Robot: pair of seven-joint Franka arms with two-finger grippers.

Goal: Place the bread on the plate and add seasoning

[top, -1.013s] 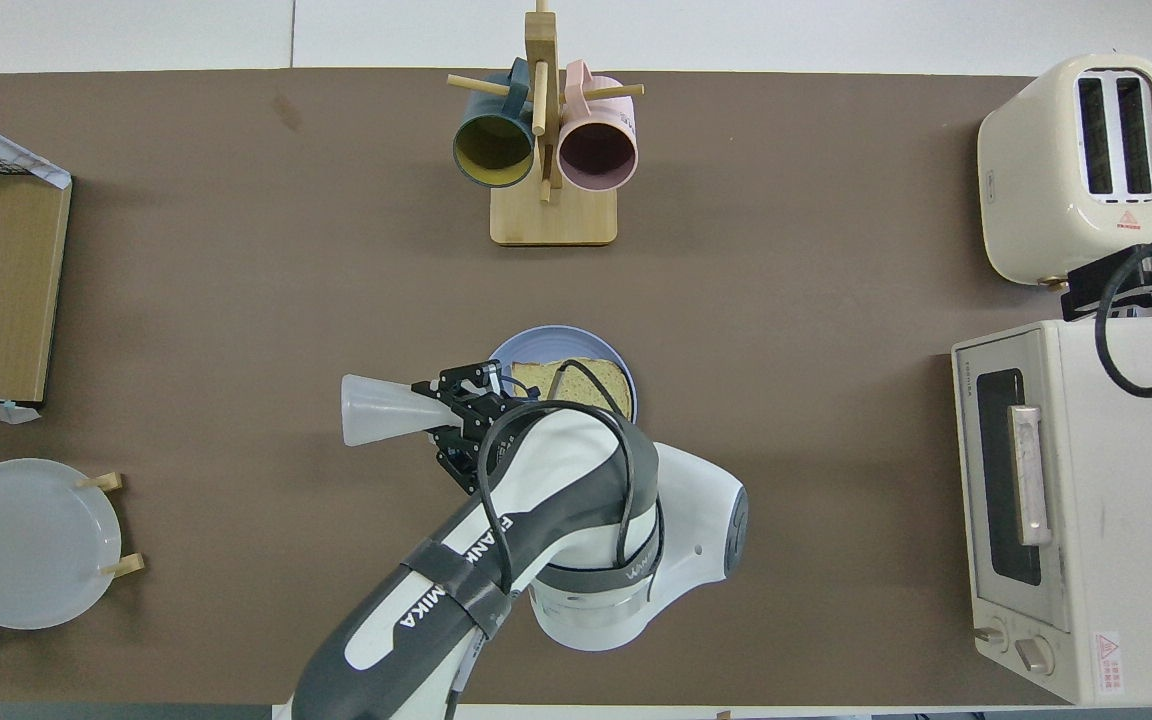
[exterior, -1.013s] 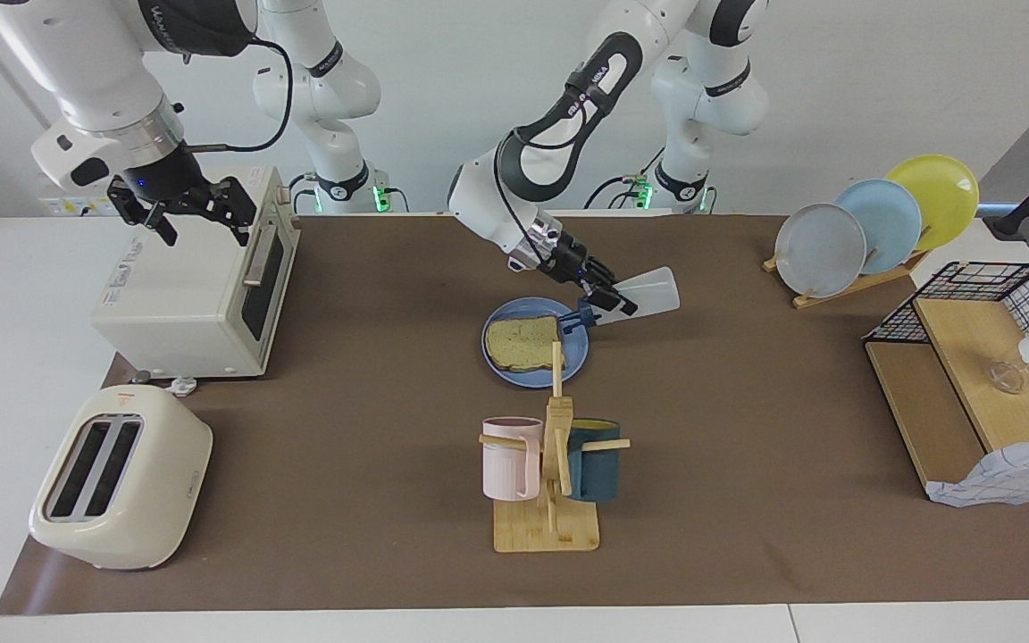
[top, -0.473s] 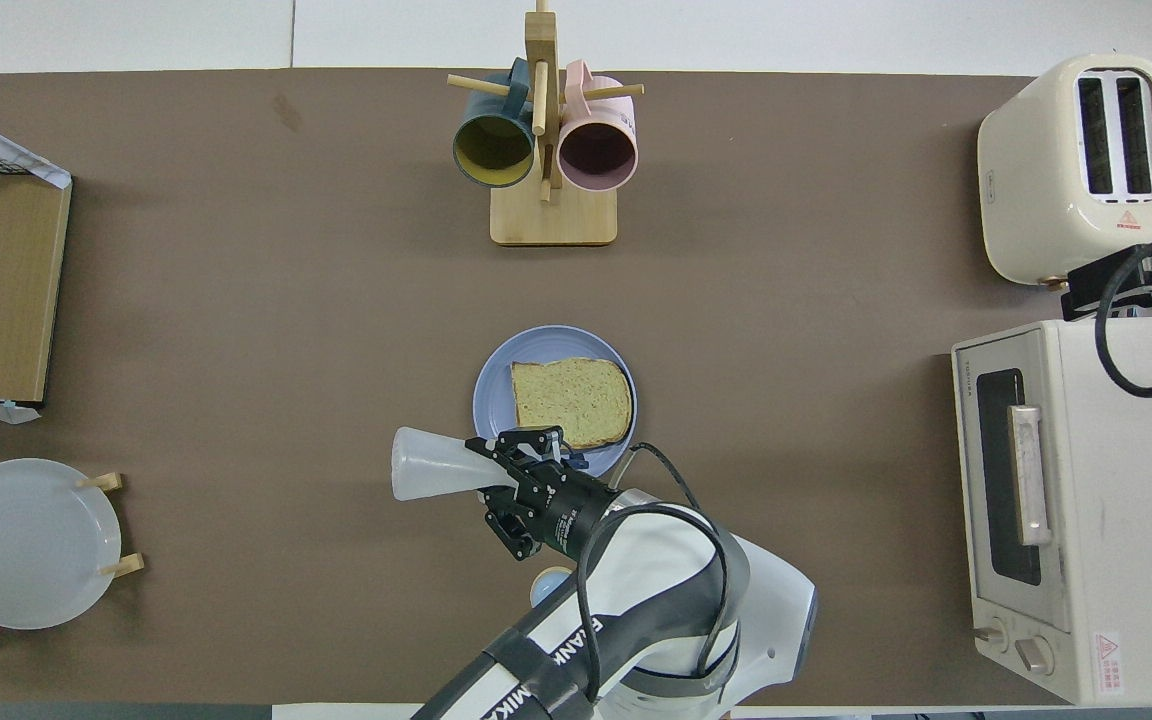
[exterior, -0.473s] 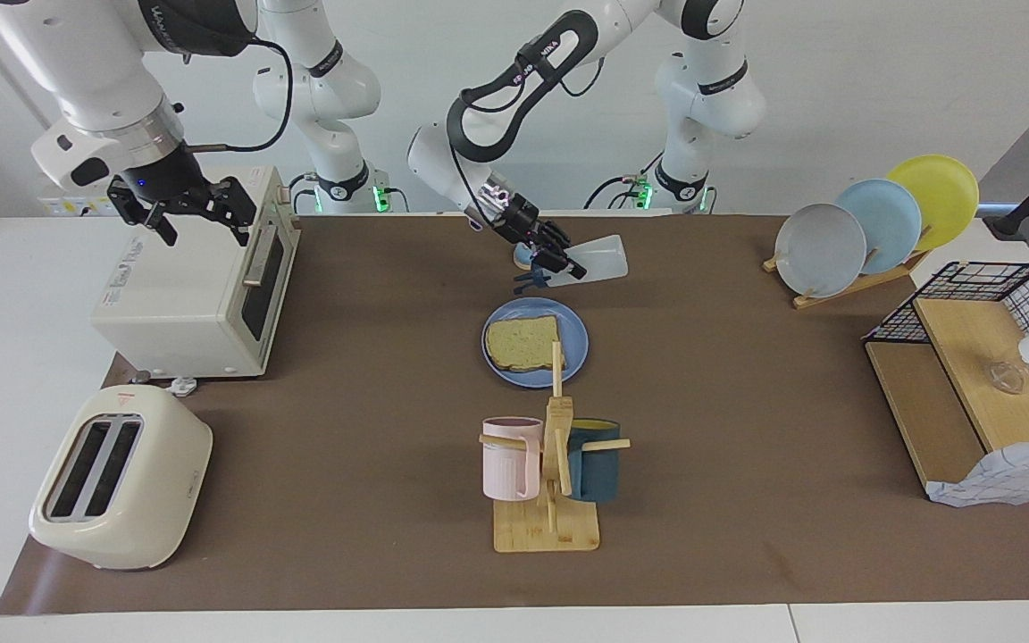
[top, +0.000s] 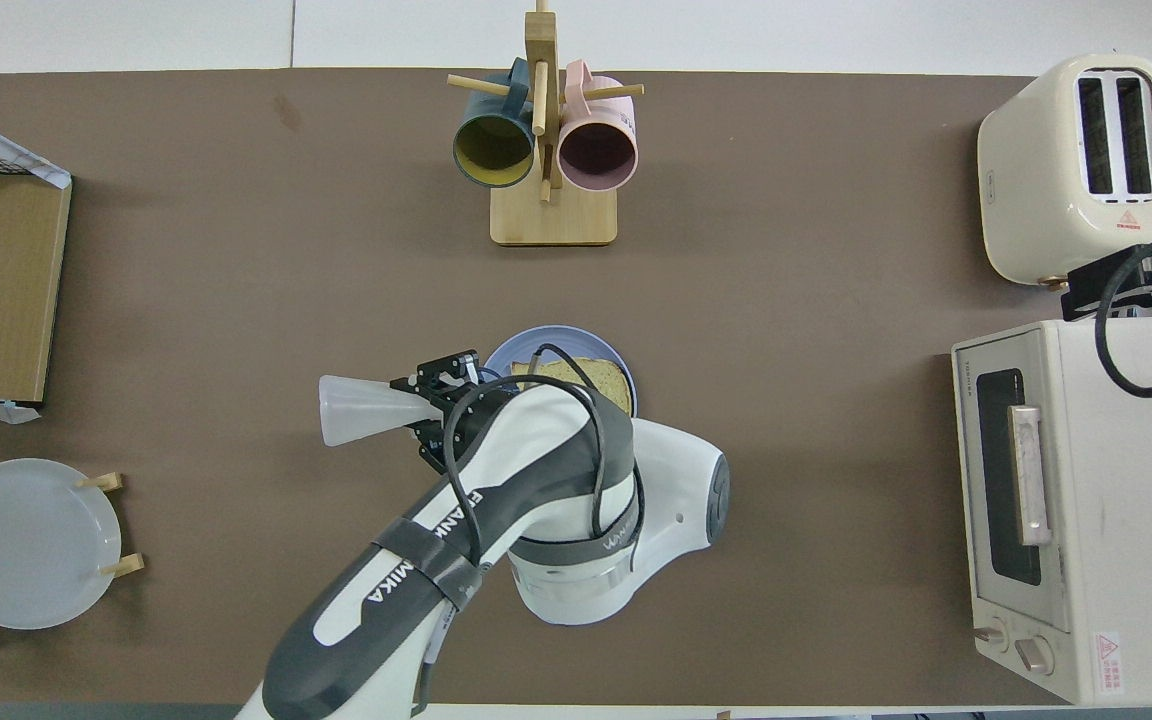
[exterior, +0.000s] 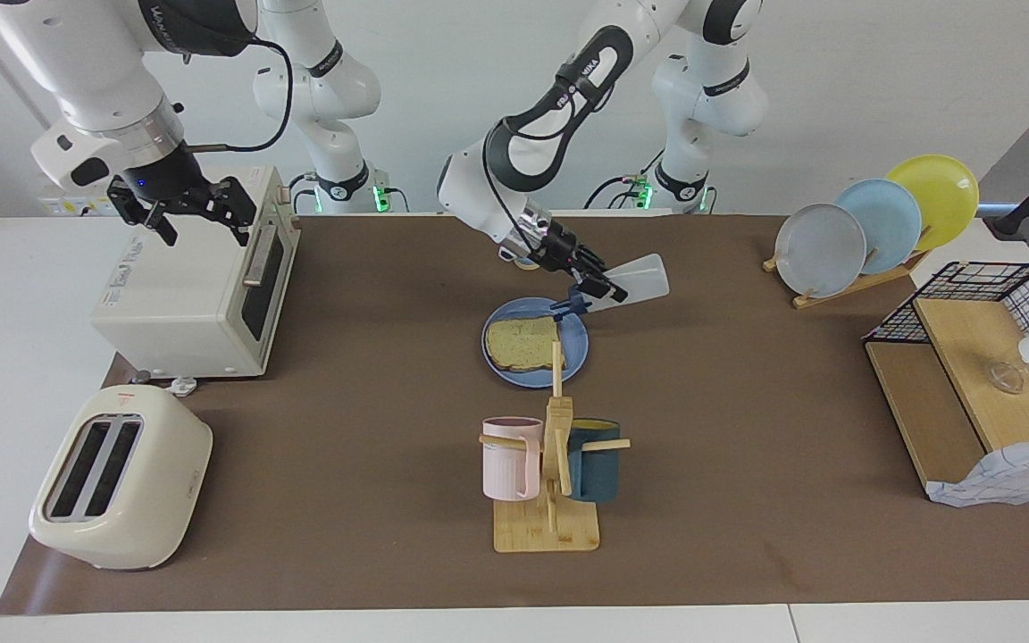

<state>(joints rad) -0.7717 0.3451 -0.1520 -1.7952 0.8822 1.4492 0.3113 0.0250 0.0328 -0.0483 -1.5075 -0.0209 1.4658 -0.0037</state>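
Your left gripper [exterior: 599, 291] is clamped on the light, squeezable, slippery bottle [exterior: 638, 279] near its cap, tipped over the plate [exterior: 579, 353] edge beside the bread [exterior: 522, 343]; grip gently.

Your left arm comes from its base and bends down at the elbow, with the wrist tilted sideways, and the left gripper [exterior: 602, 292] is up in the air with its fingers clamped on the seasoning [exterior: 635, 279], which lies tipped over. Your right arm waits with its wrist pointing down, and the right gripper [exterior: 200, 217] has the fingers spread wide with nothing between them
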